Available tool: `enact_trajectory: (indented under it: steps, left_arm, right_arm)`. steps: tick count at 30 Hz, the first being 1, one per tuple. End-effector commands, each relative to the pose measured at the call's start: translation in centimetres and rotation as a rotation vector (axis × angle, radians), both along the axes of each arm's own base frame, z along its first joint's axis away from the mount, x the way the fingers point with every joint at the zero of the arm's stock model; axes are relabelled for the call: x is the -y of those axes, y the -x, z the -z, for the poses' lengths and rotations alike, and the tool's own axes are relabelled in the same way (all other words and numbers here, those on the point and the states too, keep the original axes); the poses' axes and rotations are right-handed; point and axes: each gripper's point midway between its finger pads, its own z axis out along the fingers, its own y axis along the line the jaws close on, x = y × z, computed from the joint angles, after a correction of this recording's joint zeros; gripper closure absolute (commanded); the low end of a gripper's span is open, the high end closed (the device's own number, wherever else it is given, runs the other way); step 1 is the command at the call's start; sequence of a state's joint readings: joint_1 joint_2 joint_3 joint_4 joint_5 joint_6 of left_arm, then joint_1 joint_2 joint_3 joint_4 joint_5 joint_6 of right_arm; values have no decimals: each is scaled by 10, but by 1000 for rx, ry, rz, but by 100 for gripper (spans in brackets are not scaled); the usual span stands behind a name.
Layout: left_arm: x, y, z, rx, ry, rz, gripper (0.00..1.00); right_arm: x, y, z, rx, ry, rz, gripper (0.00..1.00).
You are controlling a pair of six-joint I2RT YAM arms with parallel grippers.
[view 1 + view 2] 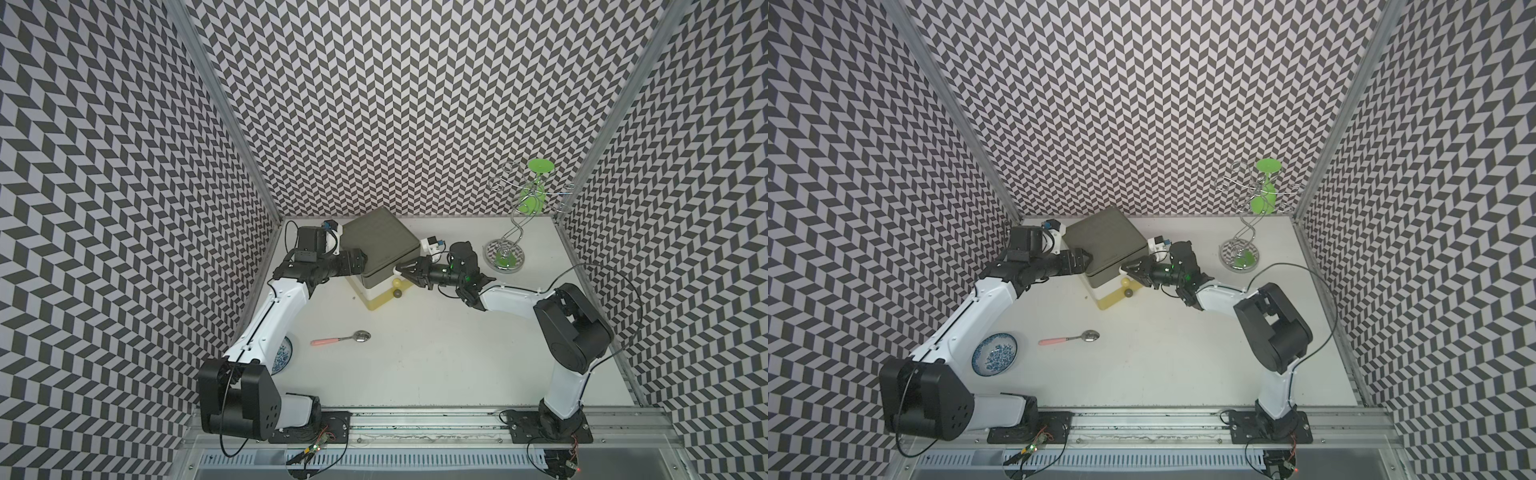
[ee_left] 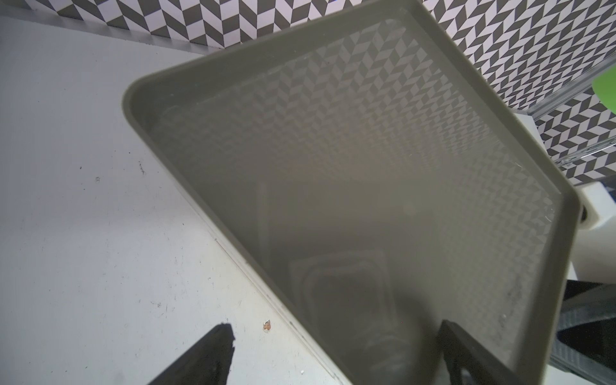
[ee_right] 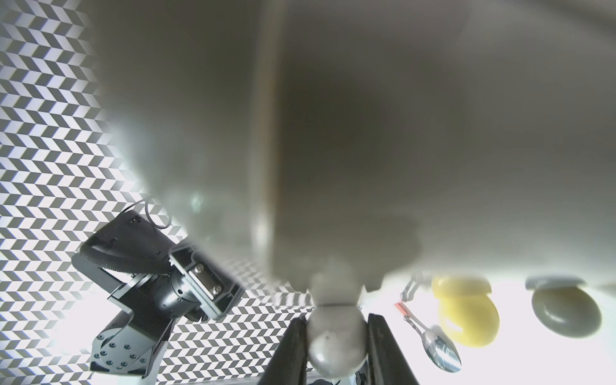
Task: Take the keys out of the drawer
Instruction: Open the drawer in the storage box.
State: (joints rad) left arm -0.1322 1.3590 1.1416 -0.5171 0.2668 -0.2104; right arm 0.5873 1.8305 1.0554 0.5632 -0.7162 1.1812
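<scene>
One drawer box (image 1: 382, 237) sits at the table's (image 1: 415, 374) back edge. The right gripper (image 3: 336, 320) pinches its white knob (image 3: 335, 336); the left gripper (image 2: 336, 326) is spread wide. I cannot see the keys.

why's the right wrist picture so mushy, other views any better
Right wrist view: the grey drawer unit sits too close, a soft blur, and the table behind is blown out white; the knob reads clearer. Left wrist view: sharp, the unit's glossy top mirroring the chevron wall. Both top views: evenly lit and sharp, shadows soft.
</scene>
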Motion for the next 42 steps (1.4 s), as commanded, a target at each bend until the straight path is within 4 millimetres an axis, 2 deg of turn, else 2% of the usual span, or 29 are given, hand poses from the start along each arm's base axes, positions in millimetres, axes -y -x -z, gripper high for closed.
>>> enact_trajectory:
  steps: [1,11,21,42]
  left_arm:
    - [-5,9,22,-75,-43,-7,2]
    - [-9,9,32,-101,-72,-10,2]
    - [-10,11,33,-103,-78,-9,2]
    - [-11,18,36,-109,-80,-12,2]
  right_arm:
    - [4,14,-17,69,0,-18,75]
    - [26,43,-7,70,54,-28,75]
    - [46,70,5,61,85,-19,76]
    - [59,89,19,65,140,-37,76]
